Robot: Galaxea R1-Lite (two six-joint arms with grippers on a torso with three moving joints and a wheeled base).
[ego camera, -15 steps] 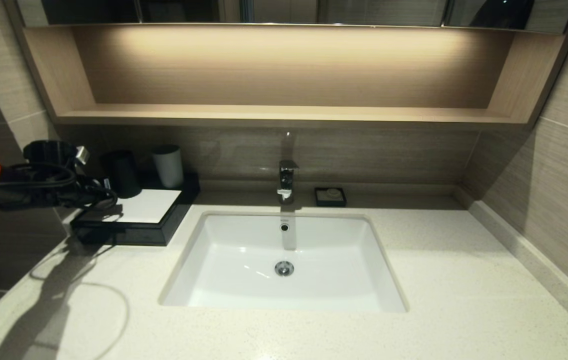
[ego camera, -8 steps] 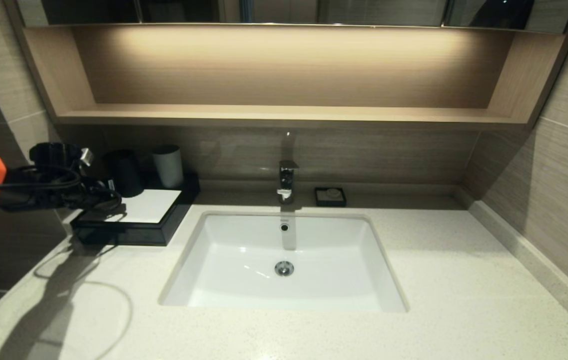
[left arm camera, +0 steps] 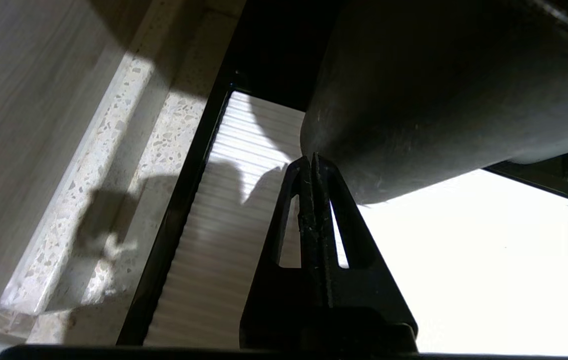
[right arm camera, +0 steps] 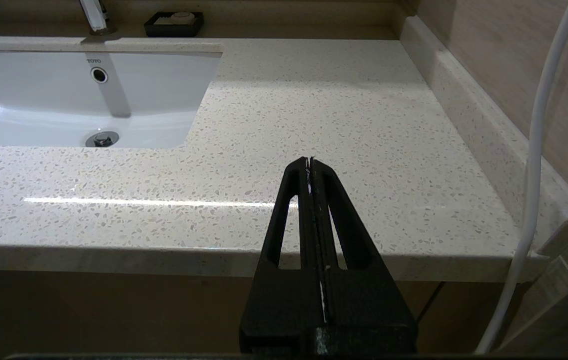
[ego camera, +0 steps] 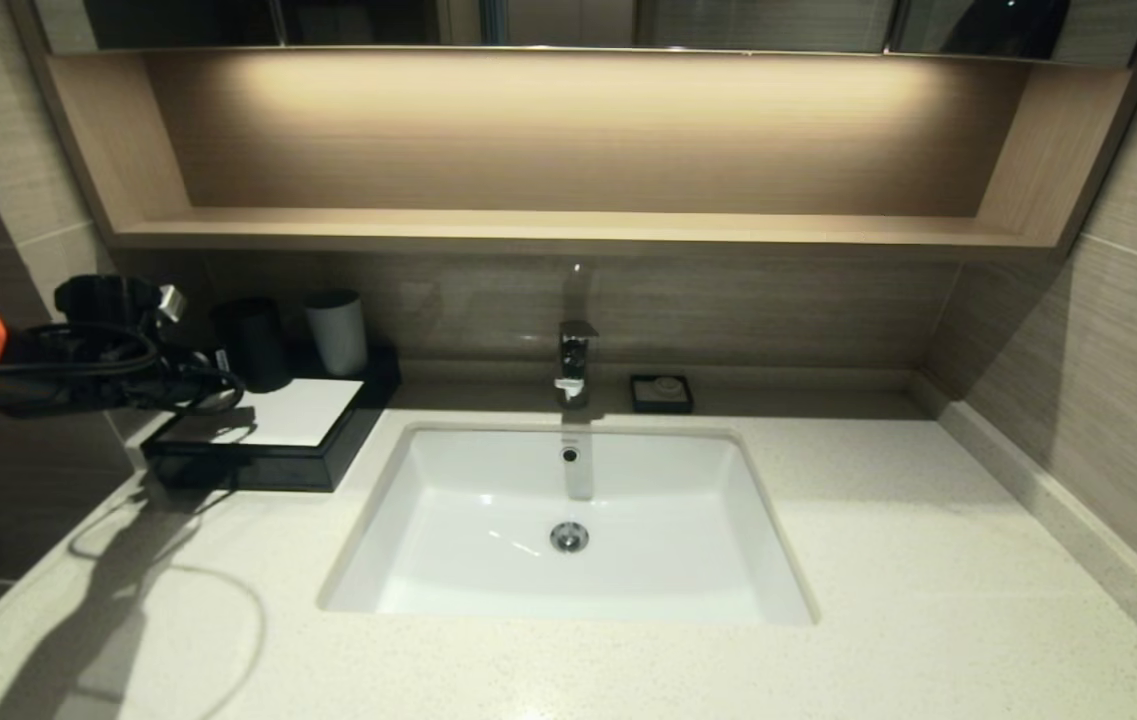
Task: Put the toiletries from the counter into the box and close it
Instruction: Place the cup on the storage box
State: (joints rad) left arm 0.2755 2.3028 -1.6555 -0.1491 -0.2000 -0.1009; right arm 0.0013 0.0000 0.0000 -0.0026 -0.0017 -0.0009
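Note:
The black box [ego camera: 268, 462] with its white top panel [ego camera: 293, 412] stands on the cream counter [ego camera: 928, 560] at the back left; its drawer front looks pushed in. My left gripper [ego camera: 228, 385] hovers over the box's back left part, shut and empty. In the left wrist view its tips [left arm camera: 311, 159] sit just at the base of the dark tumbler [left arm camera: 438, 100], over the ribbed white panel [left arm camera: 224, 240]. My right gripper [right arm camera: 309, 161] is shut and empty, held before the counter's front edge [right arm camera: 338, 110]. The toothbrush and the sachet are out of view.
A dark tumbler [ego camera: 250, 345] and a white cup [ego camera: 336, 332] stand on the box's back. The white sink [ego camera: 448, 520] lies in the middle, with a faucet [ego camera: 575, 360] and a small black soap dish [ego camera: 661, 393] behind. A white cable [right arm camera: 533, 175] hangs beside the right gripper.
My left gripper has shifted slightly right and up over the box, closer to the dark tumbler. The tumbler has also shifted slightly right and back. Nothing else has moved.

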